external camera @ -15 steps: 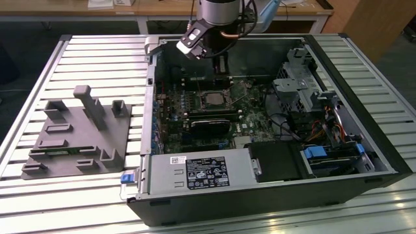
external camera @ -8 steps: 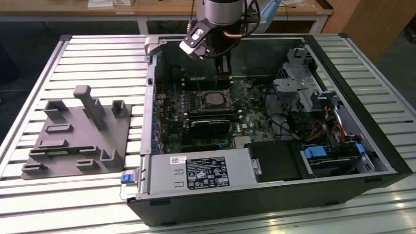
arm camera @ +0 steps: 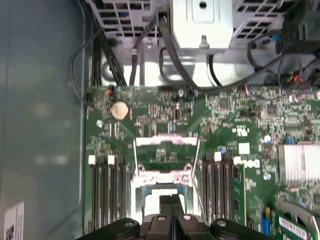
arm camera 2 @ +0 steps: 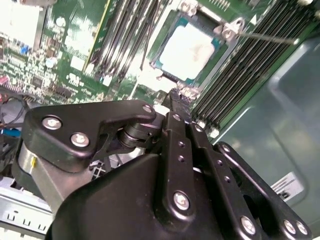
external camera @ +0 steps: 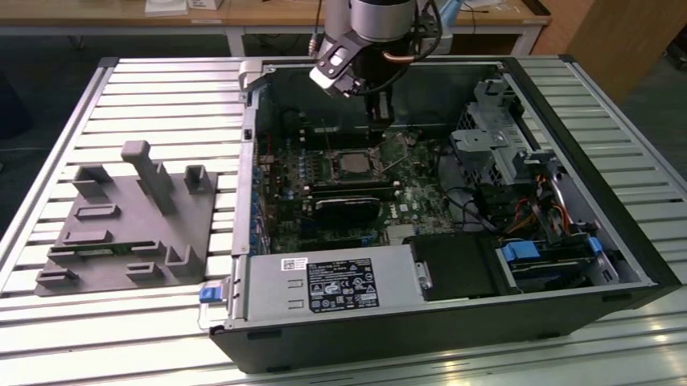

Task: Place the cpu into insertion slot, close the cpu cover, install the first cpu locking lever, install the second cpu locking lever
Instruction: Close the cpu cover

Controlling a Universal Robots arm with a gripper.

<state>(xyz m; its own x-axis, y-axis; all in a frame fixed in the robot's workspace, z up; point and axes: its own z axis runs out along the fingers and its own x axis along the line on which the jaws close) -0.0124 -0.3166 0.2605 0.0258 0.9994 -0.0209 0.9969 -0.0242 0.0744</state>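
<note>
Second wrist view has the end effector (arm camera 2: 179, 98) in the foreground: its two black fingers (arm camera 2: 174, 145) lie pressed together along their length, narrow, with nothing to be seen between them. The tip hangs over the green motherboard (arm camera 2: 75, 55) just beside one edge of the insertion slot (external camera: 328, 166); whether it touches the metal there cannot be told.

The cpu (arm camera 2: 192, 47) lies flat in that slot, its dull silver top facing up with a thin teal edge around it. In the first wrist view the cpu cover (arm camera: 165, 142) shows as a silver frame on the far side of the slot from the fingertips. Green board is visible through its window, so it looks swung back rather than lying on the chip. Thin wire locking levers (arm camera: 198, 167) run along both sides of the cover.

Long black memory slots (arm camera: 107, 192) flank the slot on either side, and a coin cell (arm camera: 118, 110) sits on the board beyond the cover. The open computer case (external camera: 429, 342) lies on a slatted metal counter (external camera: 140, 88). A grey plastic fixture (external camera: 129, 217) stands on the counter at the exterior view's left, well apart from the end effector
</note>
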